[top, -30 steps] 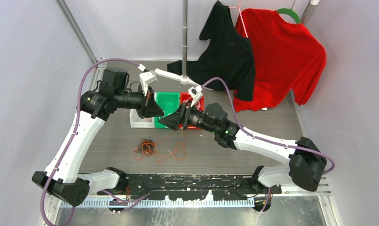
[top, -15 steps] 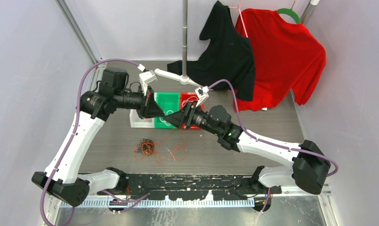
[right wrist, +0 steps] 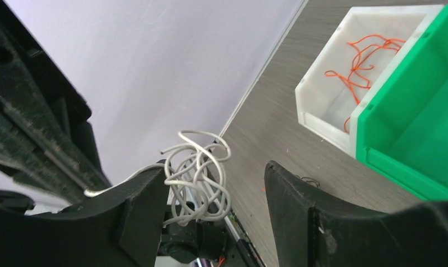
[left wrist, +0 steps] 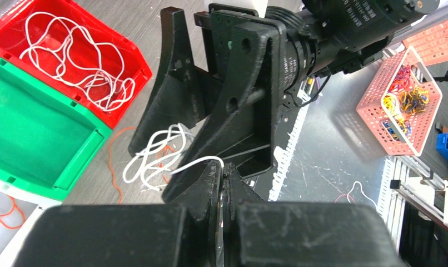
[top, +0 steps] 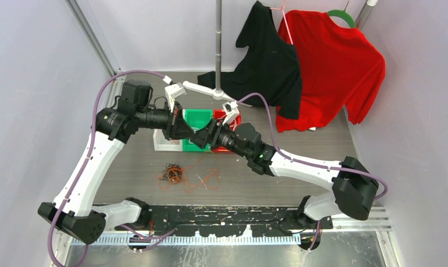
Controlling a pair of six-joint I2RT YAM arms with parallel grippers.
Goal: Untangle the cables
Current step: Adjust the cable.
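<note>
Left wrist view shows the left gripper (left wrist: pixel 223 173) clenched on a white cable (left wrist: pixel 155 158); right wrist view shows it coiled inside the right gripper (right wrist: pixel 213 169), which is partly open. Only top external shows the whole orange-black tangle (top: pixel 174 175) below both.

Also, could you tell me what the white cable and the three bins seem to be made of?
The white cable: probably plastic-sheathed wire, smooth and slightly glossy; it holds loose springy loops. The red bin, green bin and white bin: likely moulded plastic, judging by uniform colour, soft sheen and thick moulded rims.
</note>
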